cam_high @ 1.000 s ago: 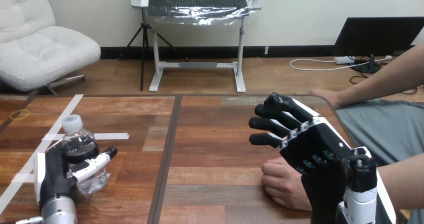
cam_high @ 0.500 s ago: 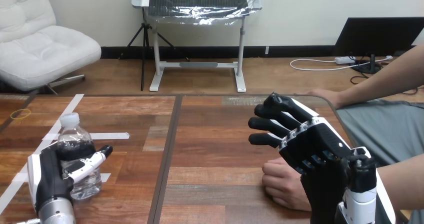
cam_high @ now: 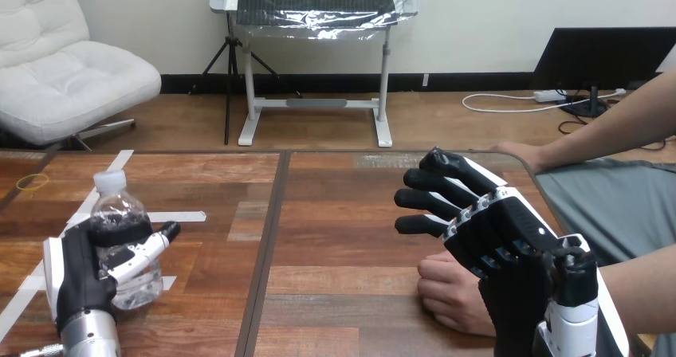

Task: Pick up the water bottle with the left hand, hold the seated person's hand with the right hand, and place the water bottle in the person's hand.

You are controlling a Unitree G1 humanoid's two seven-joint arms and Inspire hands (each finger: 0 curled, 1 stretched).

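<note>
Toward 8 o'clock on the wooden table (cam_high: 335, 213) stands the one water bottle (cam_high: 114, 207), clear with a white cap, leaning a little toward 11 o'clock. The left hand (cam_high: 73, 273) is closed around it: the black fingers wrap the bottle's upper body and the thumb (cam_high: 147, 249) crosses its front, pointing toward 2 o'clock. Whether the bottle's base touches the tabletop cannot be told.

At 4 o'clock the right hand (cam_high: 498, 229) is raised with its palm to the camera, its fingers stretched and slightly spread toward 10 o'clock, curled round nothing. Just below it lies one of the person's two hands — the person's hand at 5 o'clock (cam_high: 446, 289), a loose fist resting on the table. The robot's palm stands over and beside that fist; whether the two touch cannot be told.

The person's other hand (cam_high: 518, 154) rests on the table's far edge at 2 o'clock, well apart from both robot hands.

At least two strips of white tape (cam_high: 179, 216) cross on the table's left part beside the bottle, and a single yellow rubber band (cam_high: 32, 182) lies at 10 o'clock.
</note>
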